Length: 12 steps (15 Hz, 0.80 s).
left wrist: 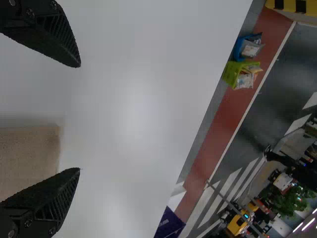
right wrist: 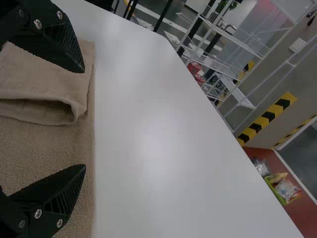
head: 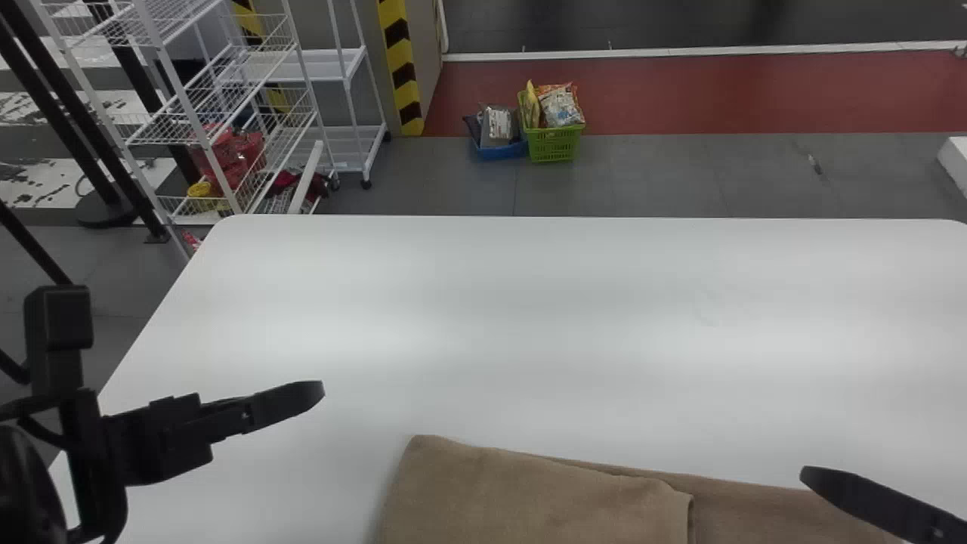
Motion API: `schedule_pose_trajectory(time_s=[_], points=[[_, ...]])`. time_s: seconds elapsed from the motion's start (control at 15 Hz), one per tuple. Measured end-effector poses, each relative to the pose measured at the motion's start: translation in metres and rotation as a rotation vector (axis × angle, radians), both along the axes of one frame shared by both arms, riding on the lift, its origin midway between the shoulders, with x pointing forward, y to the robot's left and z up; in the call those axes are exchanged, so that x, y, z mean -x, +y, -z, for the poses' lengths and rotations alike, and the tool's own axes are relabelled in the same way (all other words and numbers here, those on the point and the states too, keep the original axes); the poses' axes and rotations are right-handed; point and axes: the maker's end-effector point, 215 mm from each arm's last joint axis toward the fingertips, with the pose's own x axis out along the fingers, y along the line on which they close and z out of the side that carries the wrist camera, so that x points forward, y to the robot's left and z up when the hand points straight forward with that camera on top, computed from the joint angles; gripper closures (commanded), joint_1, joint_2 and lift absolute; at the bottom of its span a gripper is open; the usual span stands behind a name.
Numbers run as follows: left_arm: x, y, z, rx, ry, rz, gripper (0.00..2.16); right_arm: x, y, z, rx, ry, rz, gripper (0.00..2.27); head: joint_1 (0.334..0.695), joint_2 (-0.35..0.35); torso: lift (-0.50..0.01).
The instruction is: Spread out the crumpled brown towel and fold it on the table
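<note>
Can make out the brown towel (head: 544,499) on the near side of the white bench (head: 529,317), low in the head view and stretching from the middle toward the right. Lies partly folded, with an upper layer over the left part, ending in a loose edge, and a lower layer running on to the right. In the right wrist view, see that upper layer slightly lifted at the edge, with a shadowed opening beneath. Find the left gripper (head: 298,399) over the bench, to the left of the towel and a little apart from it. Turn to the left wrist view for the left gripper (left wrist: 79,117) with its fingers wide open, and a corner of the towel visible in the space between. Find the right gripper (head: 861,499) over the right part of the towel, by its far edge. See in the right wrist view the right gripper (right wrist: 84,119), also with fingers spread well apart; cannot tell about any contact with the cloth. Past the bench, notice a white wire rack (head: 186,106) on the left, then a yellow-and-black striped pillar (head: 400,64), then a blue basket (head: 505,151) and a green basket (head: 554,143) side by side on the floor (head: 642,181), both holding packets.
</note>
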Motion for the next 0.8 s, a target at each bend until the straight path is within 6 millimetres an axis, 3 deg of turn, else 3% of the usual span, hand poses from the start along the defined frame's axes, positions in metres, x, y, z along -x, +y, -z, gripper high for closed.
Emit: schedule_pose_trajectory(time_s=[0.8], points=[[0.003,0.001,0.027,-0.006,0.068,-0.014,0.07,0.033,0.042,0.03,-0.087,0.143,-0.022,0.16,0.695,0.184,-0.127]])
